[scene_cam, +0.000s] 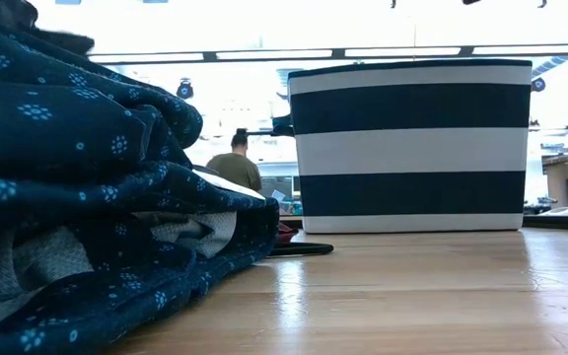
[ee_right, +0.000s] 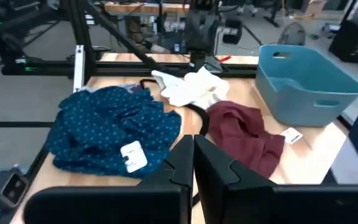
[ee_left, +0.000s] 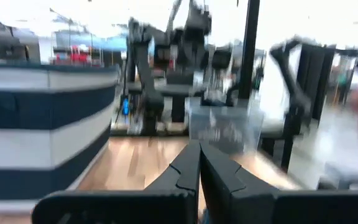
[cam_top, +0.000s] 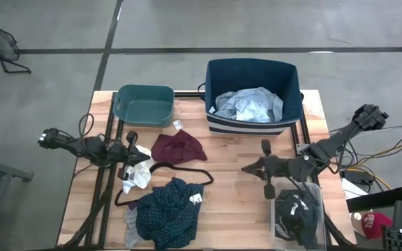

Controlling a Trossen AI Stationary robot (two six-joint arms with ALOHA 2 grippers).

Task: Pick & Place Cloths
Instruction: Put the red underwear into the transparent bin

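Both grippers pinched together, empty; striped bin (cam_top: 285,77) holds pale shirt (cam_top: 250,104), teal tub (cam_top: 144,104) seemingly bare.

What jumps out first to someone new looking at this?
The navy-and-white striped bin at the table's back, holding a pale grey-blue shirt. Next, the navy patterned top heaped at the front left, with a maroon piece behind it. Both grippers, left and right, are shut and empty.

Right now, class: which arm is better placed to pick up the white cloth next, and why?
Probably the left. The left gripper hangs right beside the white cloth, jaws shut. The right gripper sits across the table, beyond the maroon piece.
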